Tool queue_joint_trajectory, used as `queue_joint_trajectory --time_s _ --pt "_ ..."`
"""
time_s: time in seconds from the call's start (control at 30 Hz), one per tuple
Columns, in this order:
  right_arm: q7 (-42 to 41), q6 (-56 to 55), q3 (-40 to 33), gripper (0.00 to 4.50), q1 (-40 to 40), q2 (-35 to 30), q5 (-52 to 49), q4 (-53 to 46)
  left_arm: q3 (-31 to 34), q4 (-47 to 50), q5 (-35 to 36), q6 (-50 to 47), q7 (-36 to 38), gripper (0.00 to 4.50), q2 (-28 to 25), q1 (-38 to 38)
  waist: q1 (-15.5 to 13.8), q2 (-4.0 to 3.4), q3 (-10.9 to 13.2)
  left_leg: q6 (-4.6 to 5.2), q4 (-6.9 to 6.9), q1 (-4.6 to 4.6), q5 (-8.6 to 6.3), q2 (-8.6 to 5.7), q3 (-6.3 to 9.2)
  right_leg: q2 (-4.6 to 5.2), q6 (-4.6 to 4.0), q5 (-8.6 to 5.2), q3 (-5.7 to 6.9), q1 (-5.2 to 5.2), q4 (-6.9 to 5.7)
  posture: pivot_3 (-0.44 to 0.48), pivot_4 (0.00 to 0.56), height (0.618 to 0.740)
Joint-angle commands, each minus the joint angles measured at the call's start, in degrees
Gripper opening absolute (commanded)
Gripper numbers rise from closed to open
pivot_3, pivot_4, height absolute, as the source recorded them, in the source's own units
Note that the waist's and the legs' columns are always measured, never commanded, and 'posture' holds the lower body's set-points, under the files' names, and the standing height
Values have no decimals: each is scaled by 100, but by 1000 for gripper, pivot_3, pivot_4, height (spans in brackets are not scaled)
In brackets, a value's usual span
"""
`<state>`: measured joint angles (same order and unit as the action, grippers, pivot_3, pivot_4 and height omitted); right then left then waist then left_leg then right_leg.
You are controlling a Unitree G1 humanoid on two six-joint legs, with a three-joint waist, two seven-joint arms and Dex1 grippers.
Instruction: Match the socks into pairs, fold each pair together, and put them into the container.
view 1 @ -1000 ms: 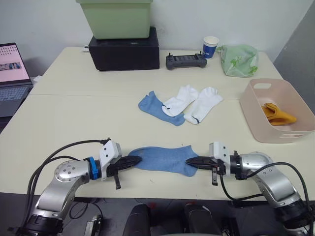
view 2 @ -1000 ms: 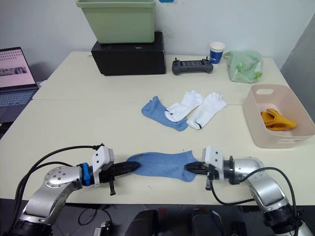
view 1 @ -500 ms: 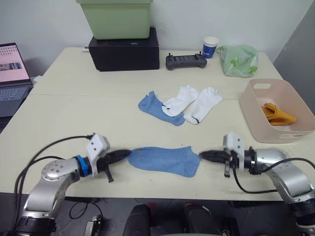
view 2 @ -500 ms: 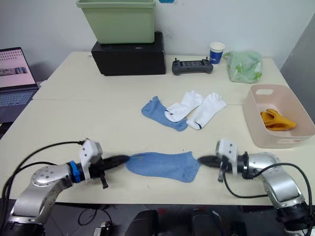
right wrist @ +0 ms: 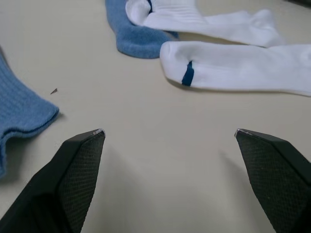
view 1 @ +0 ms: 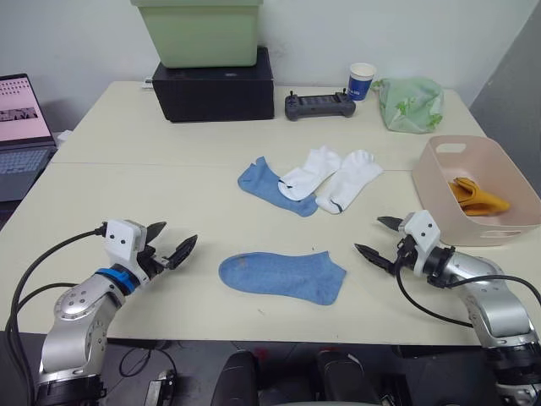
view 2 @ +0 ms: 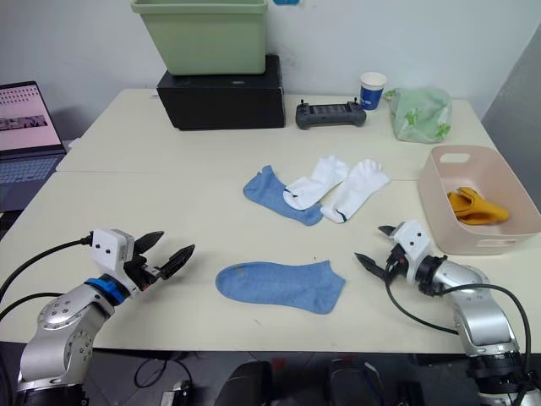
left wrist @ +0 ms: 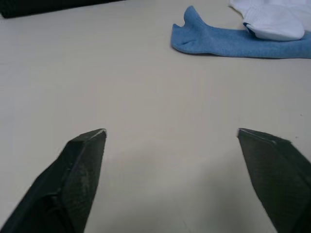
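Note:
One light blue sock [view 1: 283, 275] lies flat near the table's front, between my two grippers and touching neither. My left gripper [view 1: 176, 234] stands open to its left, and my right gripper [view 1: 369, 235] stands open to its right; both are empty. Further back lies the second light blue sock [view 1: 270, 188], its end under a white sock [view 1: 310, 172]. Another white sock [view 1: 348, 189] with a dark mark lies beside that one. The pink container [view 1: 428, 190] at the right holds folded mustard-orange socks [view 1: 478, 196]. The right wrist view shows the near blue sock's edge [right wrist: 22, 116] and a white sock [right wrist: 233, 65].
At the back stand a light green bin [view 1: 199, 32] on a black box [view 1: 215, 89], a black controller [view 1: 319, 105], a paper cup [view 1: 362, 81] and a pale green bag [view 1: 408, 103]. An open laptop [view 1: 21, 127] sits at the far left.
Both grippers were shut on the ends of the near blue sock. They have let go, drawn back outward to either side and opened. The sock now lies flat on the table.

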<state>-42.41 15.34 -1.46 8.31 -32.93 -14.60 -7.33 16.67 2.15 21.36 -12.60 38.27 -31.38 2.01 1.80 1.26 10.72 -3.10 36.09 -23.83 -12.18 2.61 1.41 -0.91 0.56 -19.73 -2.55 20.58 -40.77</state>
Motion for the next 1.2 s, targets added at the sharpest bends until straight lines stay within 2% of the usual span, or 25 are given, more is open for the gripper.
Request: queue_joint_trajectory --time_s 0.03,0.17,0.27,0.4,0.53,0.67,0.77,1.17,1.2 --pt "246 355 -21 4500 272 215 -195 -493 -307 -372 -248 208 28 4482 -35 683 -4 0 0 0 0 -1 0 -1 1 0 0 0 2 0 0 0 150 740" --pt "776 734 321 4500 435 396 315 -716 -961 -2035 -743 253 159 4482 114 2252 -36 4 -2 -1 2 -4 0 -8 3 -1 1 0 6 -1 0 0 150 740" --pt "1005 863 240 4500 435 600 224 -841 -1310 -3344 -1119 719 286 4482 296 3223 -41 7 -4 0 3 -9 0 -18 1 -5 2 0 11 1 3 0 150 740" --pt "1169 974 173 4500 503 635 259 -901 -1517 -5216 -1547 1433 73 4482 629 4422 -11 7 -4 0 4 -21 0 -29 -17 -3 11 -3 10 17 1 0 150 740" --pt "1305 1122 196 4500 573 715 217 -1062 -1496 -6395 -1673 1737 67 4482 947 5148 3 8 -4 2 9 -50 1 -66 -15 -3 11 -3 11 58 -22 0 150 740" --pt "1451 1278 144 4500 509 793 173 -1207 -1640 -7056 -2022 1974 -240 4482 1180 5486 11 8 -4 3 9 -57 2 -68 -9 -3 12 -3 13 68 -28 0 150 740" --pt "1519 1352 70 4500 412 745 192 -1313 -1733 -7207 -2205 2015 -213 3864 1199 5474 -10 8 -4 2 11 -63 2 -76 -7 1 12 -3 16 68 -28 0 150 740" --pt "1530 1299 250 4500 594 809 261 -1194 -1340 -6954 -1932 1894 -138 34 1248 5175 7 9 -5 1 20 -62 3 -79 -6 5 13 -2 16 66 -32 0 150 740" --pt "1535 1310 254 4500 611 821 258 -1186 -1303 -6912 -1899 1858 -139 34 1261 5150 6 9 -5 1 20 -62 3 -79 -5 5 13 -2 16 66 -32 0 150 740"
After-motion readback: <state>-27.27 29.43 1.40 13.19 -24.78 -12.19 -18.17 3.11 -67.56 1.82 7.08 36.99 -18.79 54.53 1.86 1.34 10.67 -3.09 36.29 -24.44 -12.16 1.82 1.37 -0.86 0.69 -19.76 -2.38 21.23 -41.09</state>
